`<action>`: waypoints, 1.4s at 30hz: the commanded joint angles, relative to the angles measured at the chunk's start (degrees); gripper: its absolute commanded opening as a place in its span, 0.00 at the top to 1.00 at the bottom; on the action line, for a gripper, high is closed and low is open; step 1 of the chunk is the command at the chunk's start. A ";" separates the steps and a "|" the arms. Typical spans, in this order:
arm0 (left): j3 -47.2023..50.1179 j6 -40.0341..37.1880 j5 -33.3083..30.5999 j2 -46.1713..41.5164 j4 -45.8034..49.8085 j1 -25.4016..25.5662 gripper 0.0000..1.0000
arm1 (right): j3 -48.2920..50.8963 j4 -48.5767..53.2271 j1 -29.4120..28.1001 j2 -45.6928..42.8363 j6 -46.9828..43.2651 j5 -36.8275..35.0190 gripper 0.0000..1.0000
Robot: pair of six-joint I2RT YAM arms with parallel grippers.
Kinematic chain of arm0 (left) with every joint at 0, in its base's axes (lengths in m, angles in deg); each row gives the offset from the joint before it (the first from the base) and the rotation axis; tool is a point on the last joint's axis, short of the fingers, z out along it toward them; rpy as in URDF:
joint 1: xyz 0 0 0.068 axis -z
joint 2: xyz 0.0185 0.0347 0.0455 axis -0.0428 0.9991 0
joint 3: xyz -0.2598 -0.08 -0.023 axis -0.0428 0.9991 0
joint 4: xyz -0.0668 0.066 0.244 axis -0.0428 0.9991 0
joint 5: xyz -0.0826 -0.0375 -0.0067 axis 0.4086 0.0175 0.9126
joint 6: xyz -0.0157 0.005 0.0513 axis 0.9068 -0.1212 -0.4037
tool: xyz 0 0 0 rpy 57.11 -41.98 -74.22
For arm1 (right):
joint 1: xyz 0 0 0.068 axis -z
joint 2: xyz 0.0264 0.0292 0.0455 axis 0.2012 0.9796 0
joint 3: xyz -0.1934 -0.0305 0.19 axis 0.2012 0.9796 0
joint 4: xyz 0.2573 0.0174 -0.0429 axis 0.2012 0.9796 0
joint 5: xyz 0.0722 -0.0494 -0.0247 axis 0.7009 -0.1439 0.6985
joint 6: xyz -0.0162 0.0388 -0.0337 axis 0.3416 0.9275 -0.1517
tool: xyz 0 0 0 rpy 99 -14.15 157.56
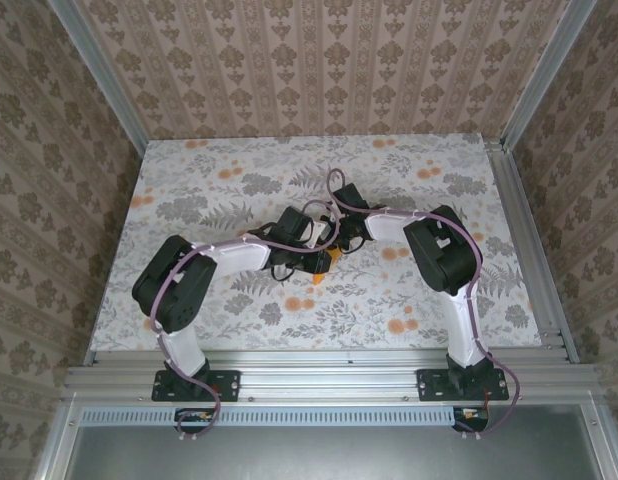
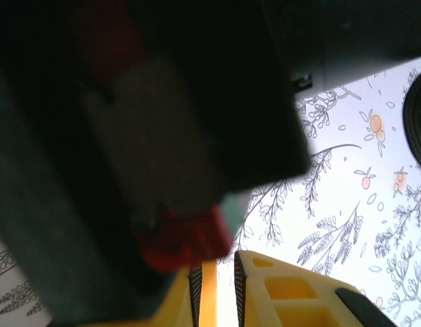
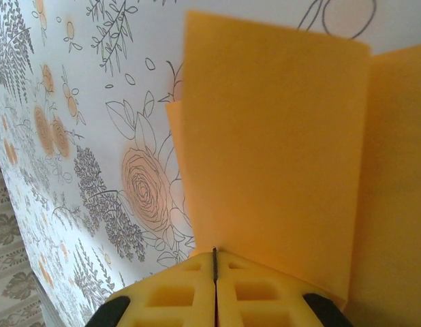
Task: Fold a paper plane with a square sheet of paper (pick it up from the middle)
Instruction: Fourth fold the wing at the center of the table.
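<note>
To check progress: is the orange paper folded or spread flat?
Folded. In the right wrist view the orange paper shows overlapping layers, one edge behind another, pinched between the right fingers.

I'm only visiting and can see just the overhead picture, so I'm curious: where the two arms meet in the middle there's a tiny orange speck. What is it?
Observer: It is orange paper. The right wrist camera shows it folded, with one layer lying over another.
Visitor: Is anything holding it?
Observer: Yes. The right tool is shut on its edge, with its yellow fingers pressed together.
Visitor: And the other arm?
Observer: The left tool has a strip of that paper between its own fingers. They stand slightly apart, so I cannot tell whether they pinch it.
</note>
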 commanded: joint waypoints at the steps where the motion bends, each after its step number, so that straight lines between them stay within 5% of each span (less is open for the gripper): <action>1: 0.29 -2.45 -0.95 1.81 1.19 0.46 0.77 | 1.30 3.79 -0.89 2.95 -1.43 -1.81 0.90; 42: 13.66 -7.00 -4.87 -4.86 -3.80 0.77 0.82 | 3.09 3.97 0.87 1.55 -2.30 0.29 0.92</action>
